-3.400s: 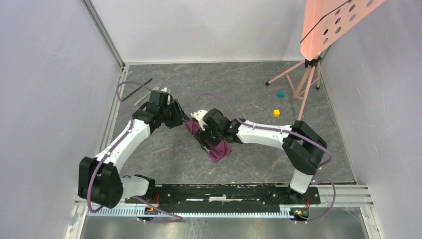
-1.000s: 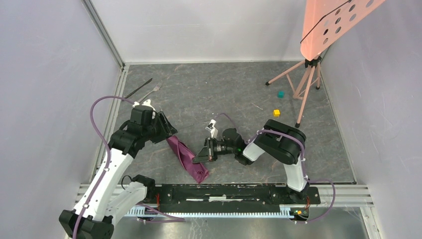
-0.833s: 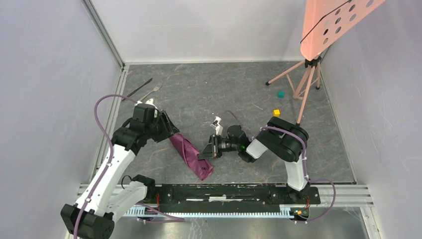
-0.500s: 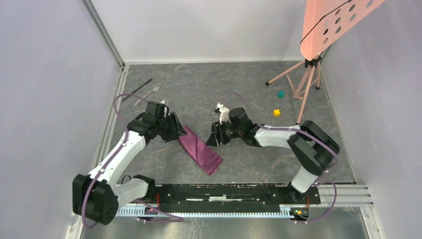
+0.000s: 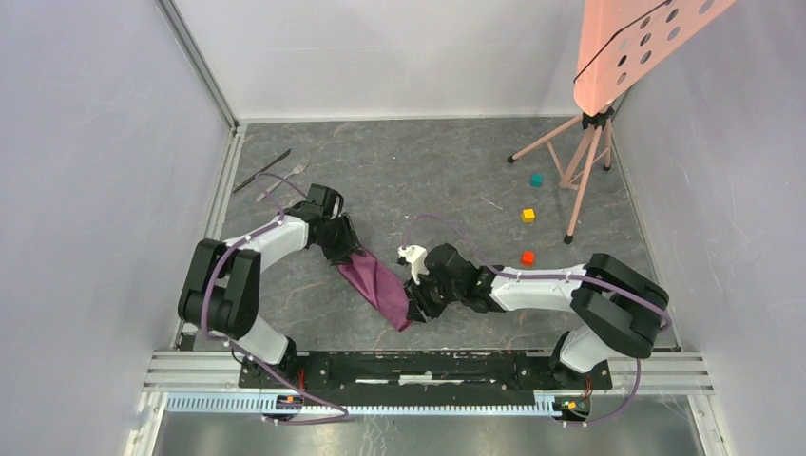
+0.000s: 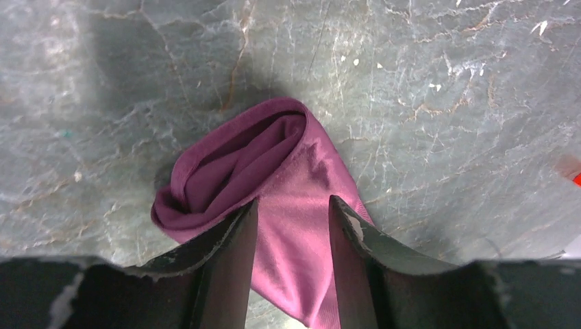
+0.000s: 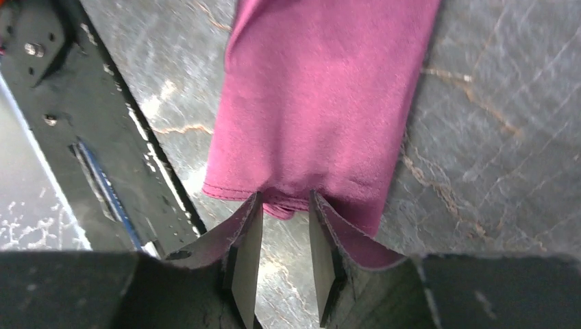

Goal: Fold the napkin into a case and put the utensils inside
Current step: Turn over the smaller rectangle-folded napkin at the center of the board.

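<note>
Top external view is showing you the napkin [image 5: 375, 283] lying as a narrow folded strip between the arms. The fork [image 5: 295, 171] and knife [image 5: 263, 169] are waiting far left, close together, so insertion is remaining. The left gripper [image 6: 293, 205] is straddling its far end, half apart. The right gripper [image 7: 286, 199] is bracketing the near hem, narrowly parted. You cannot tell whether either is clamping.
</note>
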Controlling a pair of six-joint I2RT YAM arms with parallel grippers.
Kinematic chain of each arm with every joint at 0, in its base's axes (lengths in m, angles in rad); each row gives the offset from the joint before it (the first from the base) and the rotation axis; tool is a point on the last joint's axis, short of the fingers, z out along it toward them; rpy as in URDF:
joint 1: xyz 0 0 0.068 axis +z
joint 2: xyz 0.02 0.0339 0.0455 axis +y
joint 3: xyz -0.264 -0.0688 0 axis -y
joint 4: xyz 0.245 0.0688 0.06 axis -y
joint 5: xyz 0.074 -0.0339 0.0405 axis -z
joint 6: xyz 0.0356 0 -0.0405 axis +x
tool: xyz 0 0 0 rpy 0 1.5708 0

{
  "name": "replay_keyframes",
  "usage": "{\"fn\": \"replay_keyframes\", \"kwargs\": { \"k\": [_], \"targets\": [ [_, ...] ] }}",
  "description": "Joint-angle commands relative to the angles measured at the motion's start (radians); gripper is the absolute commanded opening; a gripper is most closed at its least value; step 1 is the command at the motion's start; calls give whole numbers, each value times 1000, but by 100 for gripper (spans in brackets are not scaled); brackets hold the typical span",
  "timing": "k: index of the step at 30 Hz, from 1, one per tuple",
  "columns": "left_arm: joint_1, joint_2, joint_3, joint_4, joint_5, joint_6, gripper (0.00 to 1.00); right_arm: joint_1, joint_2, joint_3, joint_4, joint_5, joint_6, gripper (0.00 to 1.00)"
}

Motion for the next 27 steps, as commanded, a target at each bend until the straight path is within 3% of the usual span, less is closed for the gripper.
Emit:
{"fn": "replay_keyframes", "kwargs": {
  "k": [1,5,12,15,21,25,27],
  "targets": [
    [4,52,53,62,-43,52,50,0,46,-35,75,36,16,36],
    [-2,-31,65,6,-53,74,55,23,16,-16,44,67,15,37],
    [-6,-306,-3,-66,-26,49,68,23,9,86,-142,144,-67,44],
    [-6,-432,-101,-79,-17,-20,79,23,-23,96,-201,188,-97,52],
    [-5,-697,-270,-134,-106,-218,87,22,-46,187,-305,265,-147,67],
    [-5,-805,-345,-161,-164,-384,100,22,-11,226,-329,272,-174,72],
    [-5,-825,-387,-113,-158,-431,100,16,3,229,-325,273,-179,74]
  ]
}}
